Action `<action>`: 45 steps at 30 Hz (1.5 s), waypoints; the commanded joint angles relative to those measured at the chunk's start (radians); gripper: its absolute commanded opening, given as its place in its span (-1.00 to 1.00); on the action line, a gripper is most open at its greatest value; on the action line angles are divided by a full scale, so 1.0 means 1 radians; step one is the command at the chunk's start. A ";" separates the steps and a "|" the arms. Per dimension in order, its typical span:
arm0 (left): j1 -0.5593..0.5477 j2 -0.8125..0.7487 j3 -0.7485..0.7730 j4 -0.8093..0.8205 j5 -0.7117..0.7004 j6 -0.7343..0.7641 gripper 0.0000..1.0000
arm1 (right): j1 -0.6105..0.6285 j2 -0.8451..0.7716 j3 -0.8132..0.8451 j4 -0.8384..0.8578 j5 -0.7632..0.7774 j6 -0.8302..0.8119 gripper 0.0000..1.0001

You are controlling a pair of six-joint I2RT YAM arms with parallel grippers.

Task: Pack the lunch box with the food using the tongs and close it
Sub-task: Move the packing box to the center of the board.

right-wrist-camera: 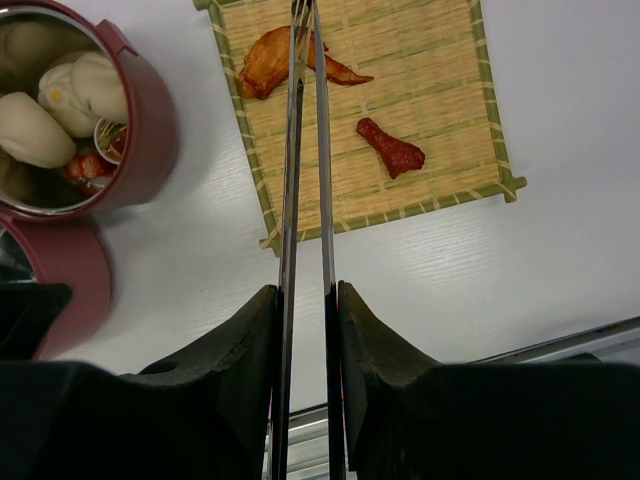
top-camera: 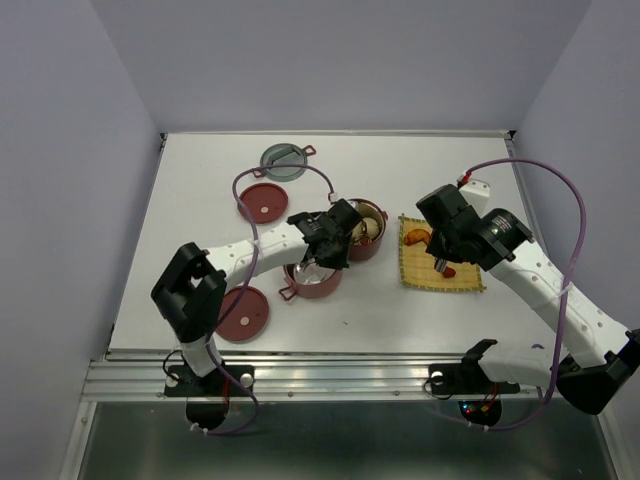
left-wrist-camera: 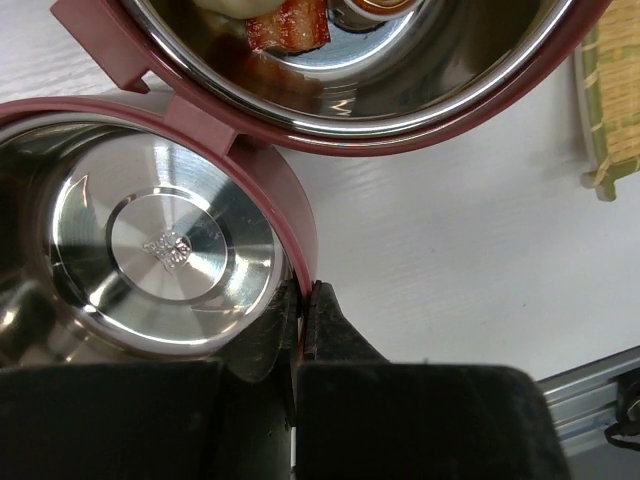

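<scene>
Right hand [right-wrist-camera: 308, 300] clamped on tongs [right-wrist-camera: 305, 150], tips out ahead over fried piece [right-wrist-camera: 265, 65] on mat [right-wrist-camera: 430, 60] | left hand [left-wrist-camera: 305, 300] pinching empty bowl [left-wrist-camera: 290, 200] rim | buns [right-wrist-camera: 40, 130] packed in next bowl [left-wrist-camera: 420, 135] just ahead | left, by my reckoning: two pieces, stacking, lid [top-camera: 262, 203].

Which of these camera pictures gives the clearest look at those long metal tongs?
The right wrist view: the tongs run from the right gripper up to the orange fried piece on the mat. In the top view the right arm hides nearly all of them; the left wrist view shows none.
</scene>
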 commanded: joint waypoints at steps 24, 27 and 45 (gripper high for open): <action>0.006 0.200 0.260 0.024 0.170 0.075 0.11 | -0.009 -0.047 -0.032 0.072 -0.011 0.017 -0.56; 0.001 0.140 0.215 0.011 0.179 0.077 0.54 | -0.009 -0.051 -0.054 0.057 0.005 0.034 -0.56; 0.329 -0.185 -0.039 0.012 0.116 0.078 0.54 | -0.009 -0.158 -0.167 -0.054 0.009 0.180 -0.33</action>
